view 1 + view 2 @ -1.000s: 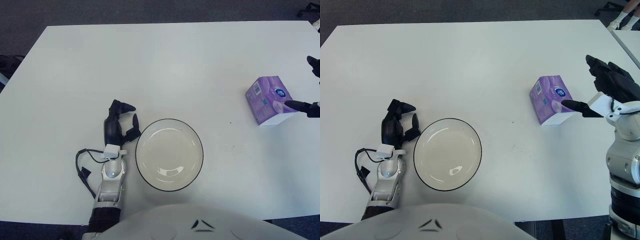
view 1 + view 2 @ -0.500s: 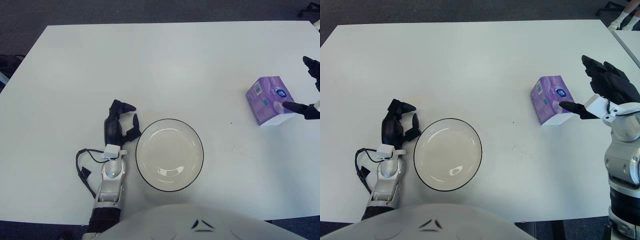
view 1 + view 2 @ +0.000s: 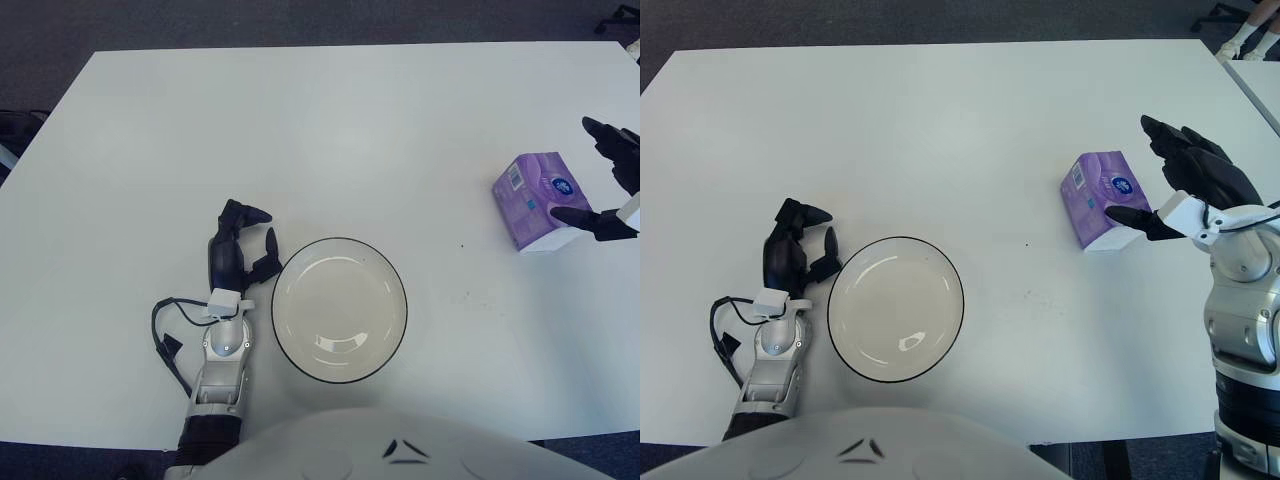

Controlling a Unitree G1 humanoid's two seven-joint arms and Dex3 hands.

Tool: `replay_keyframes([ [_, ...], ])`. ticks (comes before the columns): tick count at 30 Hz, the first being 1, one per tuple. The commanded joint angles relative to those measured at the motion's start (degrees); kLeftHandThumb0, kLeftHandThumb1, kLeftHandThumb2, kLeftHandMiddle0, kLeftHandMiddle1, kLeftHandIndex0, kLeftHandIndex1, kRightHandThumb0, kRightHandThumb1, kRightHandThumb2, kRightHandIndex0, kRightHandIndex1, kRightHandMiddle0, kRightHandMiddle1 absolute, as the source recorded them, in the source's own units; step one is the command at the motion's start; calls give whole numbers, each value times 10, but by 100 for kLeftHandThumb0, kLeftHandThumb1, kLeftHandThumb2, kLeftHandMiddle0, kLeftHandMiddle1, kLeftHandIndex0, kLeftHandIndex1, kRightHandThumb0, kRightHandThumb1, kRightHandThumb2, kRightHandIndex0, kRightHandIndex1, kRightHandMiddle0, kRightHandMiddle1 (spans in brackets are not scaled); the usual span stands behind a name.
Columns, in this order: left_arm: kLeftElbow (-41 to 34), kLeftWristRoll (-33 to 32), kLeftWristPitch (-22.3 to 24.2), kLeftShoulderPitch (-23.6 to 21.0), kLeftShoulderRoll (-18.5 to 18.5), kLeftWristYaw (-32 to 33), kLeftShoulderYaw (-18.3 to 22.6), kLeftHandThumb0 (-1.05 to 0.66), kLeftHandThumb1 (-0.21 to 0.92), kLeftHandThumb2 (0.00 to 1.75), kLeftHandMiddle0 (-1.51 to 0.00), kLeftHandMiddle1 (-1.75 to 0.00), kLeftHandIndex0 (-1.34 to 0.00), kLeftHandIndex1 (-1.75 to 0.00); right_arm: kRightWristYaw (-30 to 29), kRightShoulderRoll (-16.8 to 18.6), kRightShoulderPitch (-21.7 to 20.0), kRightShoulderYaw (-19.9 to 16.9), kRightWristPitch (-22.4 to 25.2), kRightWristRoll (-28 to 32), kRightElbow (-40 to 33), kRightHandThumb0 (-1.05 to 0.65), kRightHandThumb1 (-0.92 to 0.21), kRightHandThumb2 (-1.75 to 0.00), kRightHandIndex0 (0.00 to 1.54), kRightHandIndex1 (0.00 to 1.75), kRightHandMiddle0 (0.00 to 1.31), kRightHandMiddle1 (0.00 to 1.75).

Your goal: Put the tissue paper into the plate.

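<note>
The right hand (image 3: 1180,185) was raised at the far right of the white table (image 3: 940,120), its dark fingers (image 3: 1170,140) spread apart and held off to the right of the tissue pack (image 3: 1101,199), with the thumb tip reaching the pack's near right corner. It gripped nothing yet; the pack sat flat on the table. The left hand (image 3: 238,250) lay parked on the table just left of the plate (image 3: 339,309), fingers loosely curled and holding nothing, its silver forearm running back toward the body with a black cable looped beside it.

Compared with a second earlier, the right hand had moved leftward, closing in on the pack, though the fingers still stood off to the right. The pack, plate and left hand had not shifted.

The tissue pack was a soft purple block in glossy wrapping with a white end. The plate was round, shallow, cream-coloured and shiny, with a thin dark rim, well apart from the pack.
</note>
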Motion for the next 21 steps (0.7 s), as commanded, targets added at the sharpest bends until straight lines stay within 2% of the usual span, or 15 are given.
replay_keyframes([
  [1,45,-3,30,38,2,-5,3,-43,46,115,-102,-175,-50,-175,-10,0,-8,1,-6,18,-1,-77,-38,-90,0,0,0,0],
  [6,43,-5,31,38,8,-11,7,-43,46,115,-103,-175,-50,-175,-16,9,-19,9,-18,46,-4,-77,-38,-94,0,0,0,0],
  [11,44,-10,20,37,17,-21,11,-44,45,116,-106,-175,-50,-175,-5,5,-25,24,-3,57,-11,-79,-41,-92,0,0,0,0],
  [13,46,-14,14,37,19,-24,13,-44,45,116,-106,-175,-50,-175,-8,6,-26,31,-1,54,-13,-76,-38,-95,0,0,0,0],
  [18,48,-23,-2,38,23,-27,16,-44,43,118,-107,-175,-52,-175,-20,9,-27,49,-6,47,-14,-63,-19,-121,0,0,0,0],
  [21,49,-25,-8,39,24,-28,17,-44,43,119,-108,-175,-52,-175,-37,9,-30,62,-20,40,4,-60,-12,-131,0,0,0,0],
])
